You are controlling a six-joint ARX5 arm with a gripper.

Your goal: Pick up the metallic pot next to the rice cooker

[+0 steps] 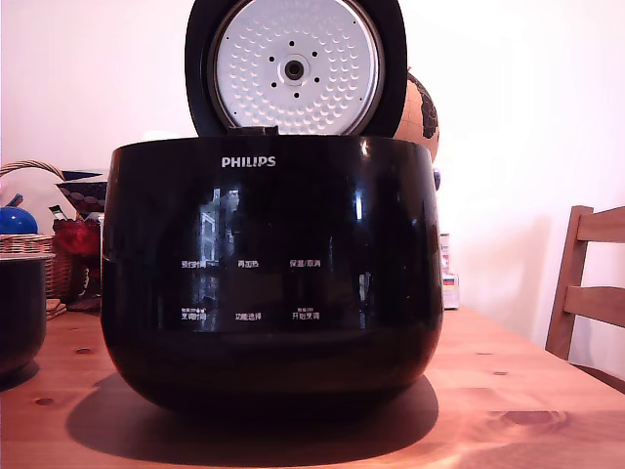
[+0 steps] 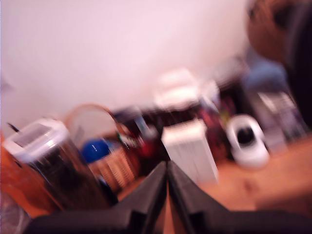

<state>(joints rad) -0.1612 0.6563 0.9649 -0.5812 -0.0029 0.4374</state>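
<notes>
Pot [image 1: 21,311] stands at the far left edge of the exterior view, dark and round-sided with a thin pale rim, and the frame cuts most of it off. It rests on the wooden table [image 1: 527,391], beside the cooker [image 1: 271,274] but apart from it. Behind the pot sits a wicker basket [image 1: 39,249] holding a blue ball [image 1: 16,220] and something red [image 1: 76,237]. The cooker fills the middle of this view, glossy black, with PHILIPS and white labels on its front. Its lid [image 1: 295,66] stands open and upright, showing a dimpled silver plate. The large body hides nearly everything behind it; only a part of a brown and black round object [image 1: 422,117] shows past the lid on the right. At the exterior view's right stands a wooden chair [image 1: 591,293], partly out of frame, before a pale wall [image 1: 508,117].

The arm does not appear in the exterior view. The wrist view is strongly blurred. In it the gripper [image 2: 167,168] has its two dark fingers [image 2: 151,192] pressed together at the tips, with nothing between them. Beyond them lie the basket [image 2: 114,165], the blue ball [image 2: 96,148], a clear container with a white lid [image 2: 36,136], a white box [image 2: 191,151] and a small white rounded device [image 2: 247,141]. I cannot make out the pot in this view.
</notes>
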